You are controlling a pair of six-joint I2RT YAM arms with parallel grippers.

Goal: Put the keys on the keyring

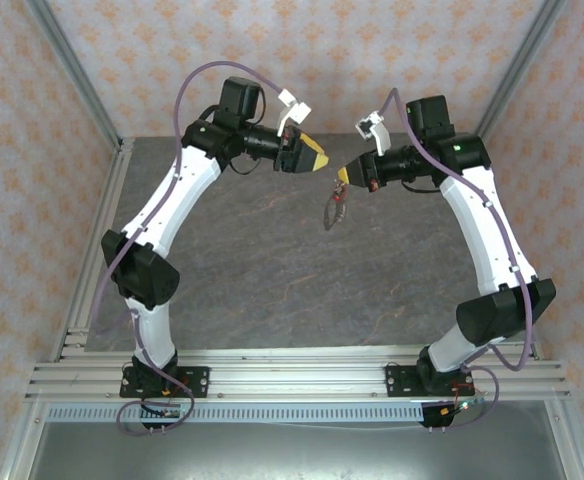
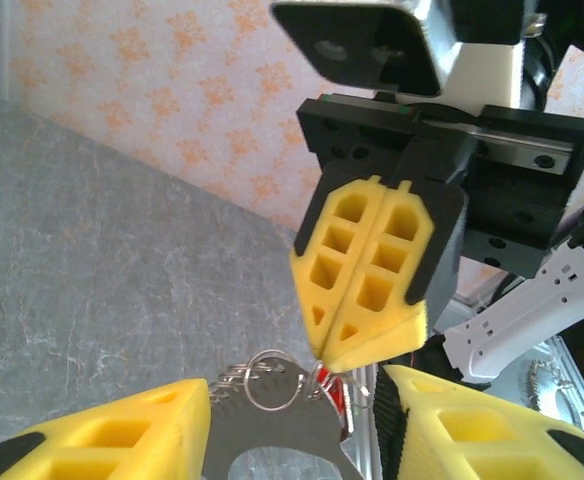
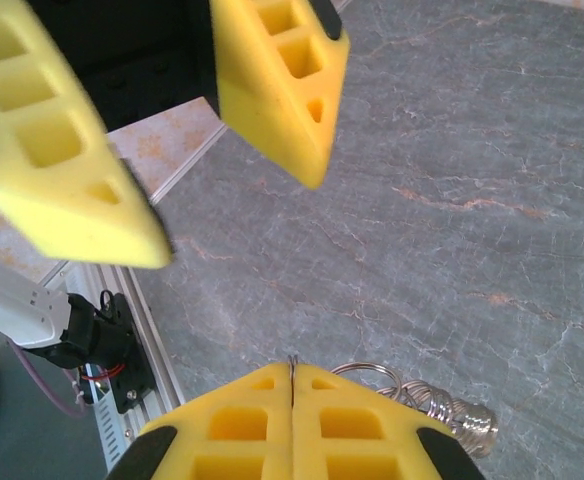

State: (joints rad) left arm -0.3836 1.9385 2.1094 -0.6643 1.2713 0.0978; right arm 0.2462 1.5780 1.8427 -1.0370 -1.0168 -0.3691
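Threading step in hand: both hands up over the desk, keyring pinched in the right

Right hand is clamped flat, pads pressed together. The keyring dangles from its tip above the desk, toward the far side. Left hand sits nose to nose with it, just beside. Left fingers stand apart at a middling gap, with nothing pinched between them in the right wrist view.

Left wrist view: the keyring's grey loop hangs in that gap. A small wire ring and the red key are bunched right under the right hand's tip. Can't tell whether the left pads touch the loop, or whether the key is already hooked on.

Judgement: this looks like the regrasp/thread stage. The next move calls for the left hand to close on one piece, loop or key, without dragging the bunch out of the right pinch. After that, a small twist would work the key along the loop. The parts are tiny and hang free, so alignment is the hard bit.
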